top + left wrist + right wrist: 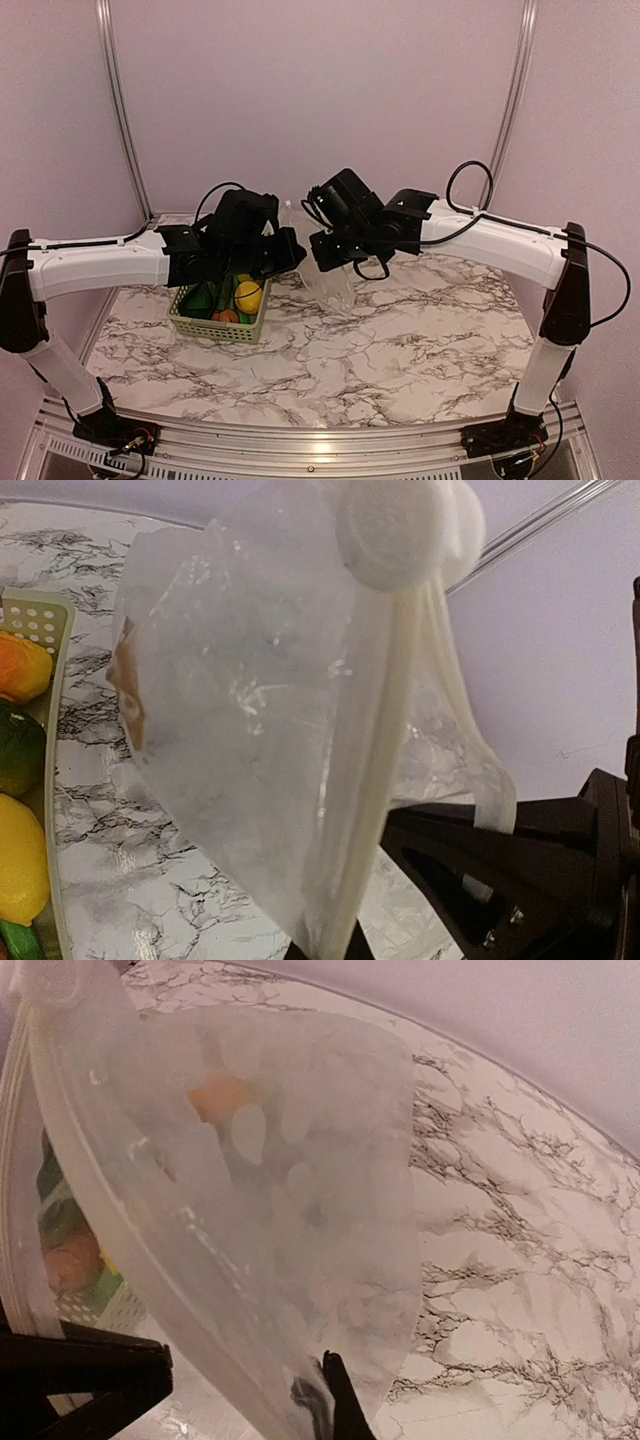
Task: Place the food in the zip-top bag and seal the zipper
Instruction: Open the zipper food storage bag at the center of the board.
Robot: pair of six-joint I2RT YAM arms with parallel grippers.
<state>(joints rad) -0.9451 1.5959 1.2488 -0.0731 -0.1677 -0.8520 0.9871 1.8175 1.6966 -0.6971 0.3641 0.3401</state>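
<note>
Clear bag (330, 285) hangs between my left pincer (322, 948) and right pincer (320, 1406), both clamped tight on its edge; food (248, 296) lies in the basket (215, 326)

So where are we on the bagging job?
Done: left tool and right tool are both shut on the zip-top bag, holding it up over the table beside the basket. In hand: presenting the bag between them. Left: the food, lemon included, sits in the basket; none looks bagged, so loading and sealing the zipper remain.
</note>
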